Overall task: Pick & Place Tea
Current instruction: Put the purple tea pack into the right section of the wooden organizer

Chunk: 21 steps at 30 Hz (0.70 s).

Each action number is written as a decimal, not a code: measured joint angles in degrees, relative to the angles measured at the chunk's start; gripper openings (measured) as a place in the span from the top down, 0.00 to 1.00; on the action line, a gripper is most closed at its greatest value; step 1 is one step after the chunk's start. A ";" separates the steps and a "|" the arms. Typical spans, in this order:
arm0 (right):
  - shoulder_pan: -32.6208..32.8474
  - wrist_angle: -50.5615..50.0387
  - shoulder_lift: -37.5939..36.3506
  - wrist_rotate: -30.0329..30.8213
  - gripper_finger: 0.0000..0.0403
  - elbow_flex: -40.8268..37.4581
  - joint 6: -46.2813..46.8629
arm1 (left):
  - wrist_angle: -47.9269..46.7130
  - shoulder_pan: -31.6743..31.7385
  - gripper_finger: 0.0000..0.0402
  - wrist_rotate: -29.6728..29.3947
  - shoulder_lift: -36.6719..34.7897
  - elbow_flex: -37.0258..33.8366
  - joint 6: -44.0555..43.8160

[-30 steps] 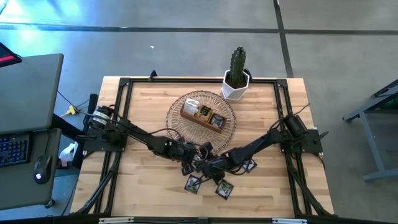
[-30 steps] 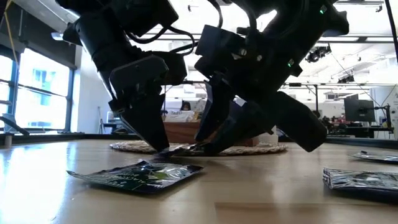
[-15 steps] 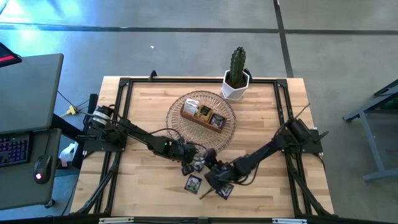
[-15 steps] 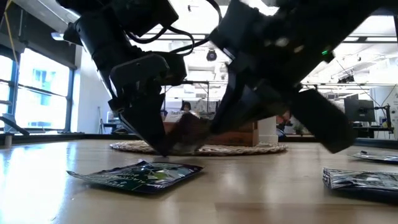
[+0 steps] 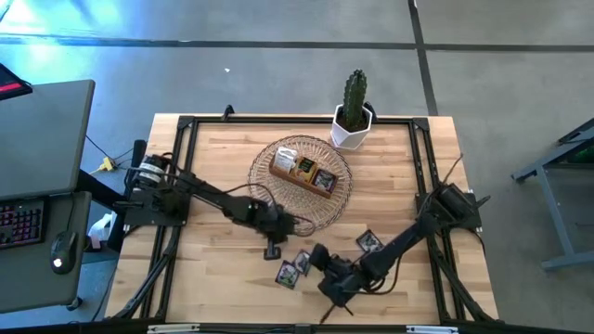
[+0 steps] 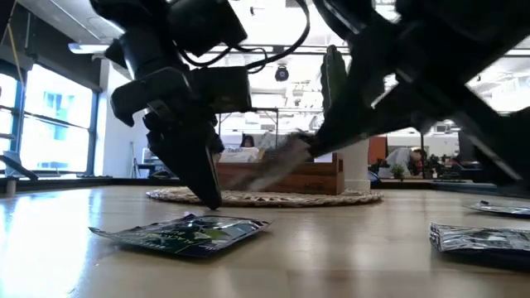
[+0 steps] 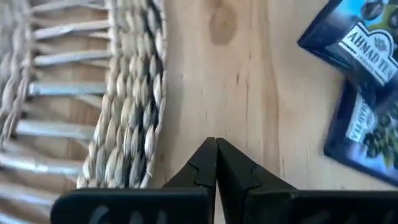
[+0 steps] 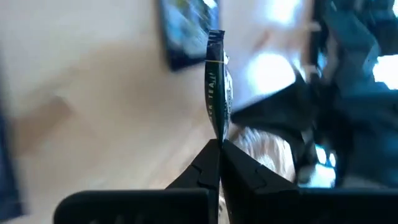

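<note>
My right gripper (image 8: 219, 144) is shut on a dark tea packet (image 8: 216, 87) and hangs near the table's front edge (image 5: 320, 257). In the low view that packet (image 6: 277, 163) shows blurred, above the table. My left gripper (image 7: 216, 144) is shut with nothing in it, its tips low over the wood beside the wicker basket's rim (image 7: 134, 112), also in the low view (image 6: 209, 197). Loose dark tea packets lie flat on the table (image 5: 288, 274) (image 5: 303, 263) (image 5: 368, 241). A wooden box (image 5: 304, 172) stands in the basket (image 5: 264, 190). My right gripper pinches one edge of the tea packet (image 8: 217, 134) between its two fingers. The packet shows edge-on and sticks out beyond the fingertips, lifted clear of the table. My left gripper: I cannot tell whether its tips touch the wood.
A potted cactus (image 5: 354, 111) stands at the table's far edge behind the basket. Two packets lie in front of the low camera (image 6: 186, 232) (image 6: 484, 240). A black frame (image 5: 176, 232) runs along the table's sides. Bare wood shows at the near left.
My right gripper has shut on a tea packet among the loose ones, lifted it off the table, swung toward the table's near edge and rolled about its own line. My left gripper has rolled a little and stayed beside the basket.
</note>
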 joint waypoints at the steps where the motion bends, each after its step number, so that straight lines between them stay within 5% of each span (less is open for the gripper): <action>1: 0.37 0.01 0.00 -1.32 0.99 0.00 -1.32 | 0.13 0.76 1.00 1.54 0.00 0.00 1.75; 8: 1.76 0.14 0.00 -7.32 0.99 0.00 -18.48 | 8.66 4.81 0.89 16.94 0.00 0.02 8.79; 13: 0.92 0.47 0.00 -8.04 0.99 0.00 -21.01 | 19.91 4.14 0.76 27.64 0.00 0.02 11.84; 21: -1.16 6.62 0.00 -7.35 0.99 0.00 -29.28 | 23.68 2.89 0.61 25.25 -0.04 0.13 13.34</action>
